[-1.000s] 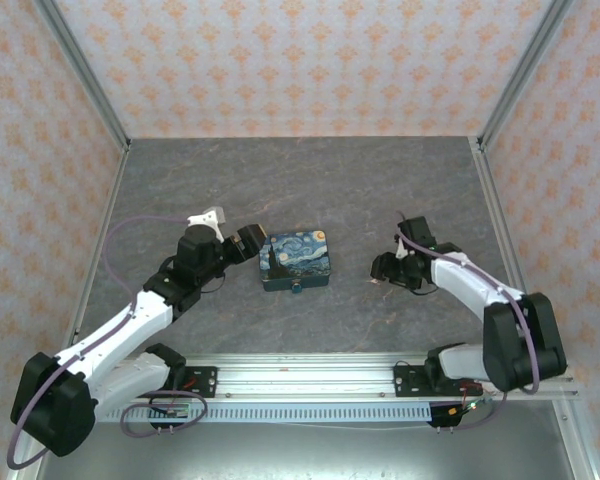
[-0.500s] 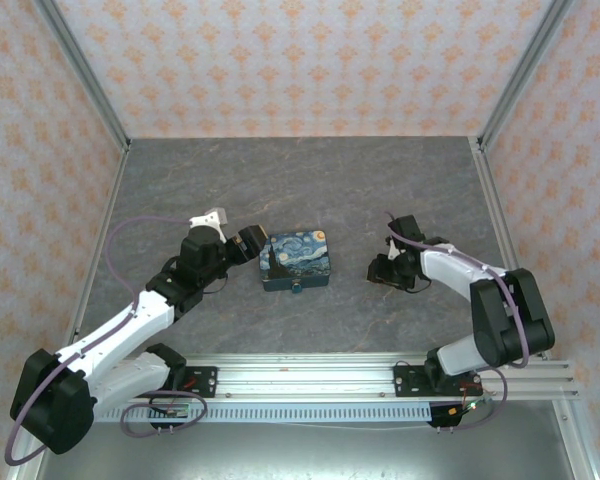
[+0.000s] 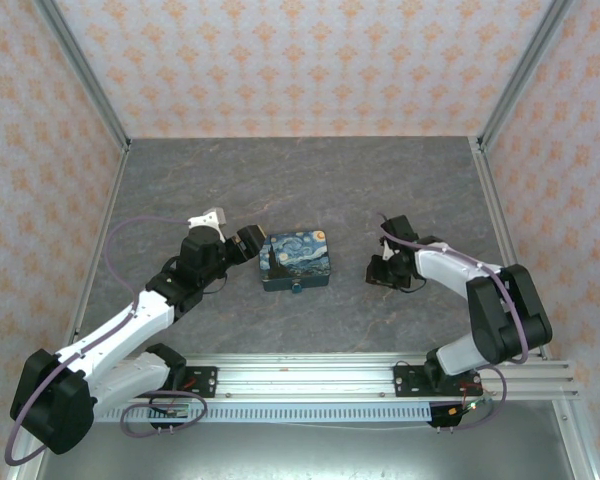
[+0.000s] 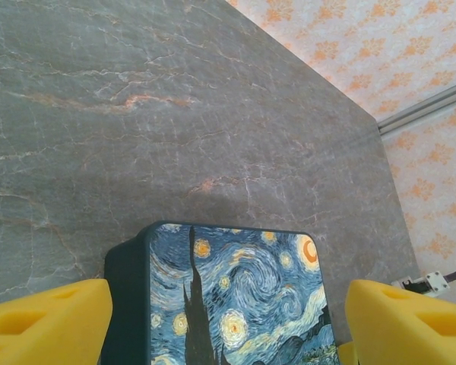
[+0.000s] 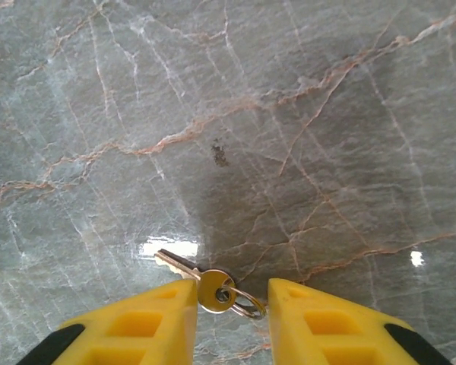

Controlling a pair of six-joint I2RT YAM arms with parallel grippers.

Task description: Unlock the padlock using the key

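A small brass key (image 5: 210,288) on a ring lies flat on the grey stone table (image 5: 304,114). My right gripper (image 5: 232,308) stands open over it, one yellow finger on each side of the key's head; the left finger (image 5: 137,323) is at the head's edge. The padlock (image 3: 296,288) is a tiny dark teal piece at the near edge of the starry-night tin (image 3: 295,258). My left gripper (image 4: 228,323) is open above the table, just left of that tin (image 4: 235,296). In the top view the right gripper (image 3: 381,270) sits low, right of the tin.
Patterned walls with metal corner posts (image 3: 80,70) enclose the table on three sides. A metal rail (image 3: 310,378) with the arm bases runs along the near edge. Bare stone stretches between the tin and the right gripper and across the far half.
The right gripper has shifted slightly left and down toward the table, its arm folding in. The left arm and the tin have stayed put.
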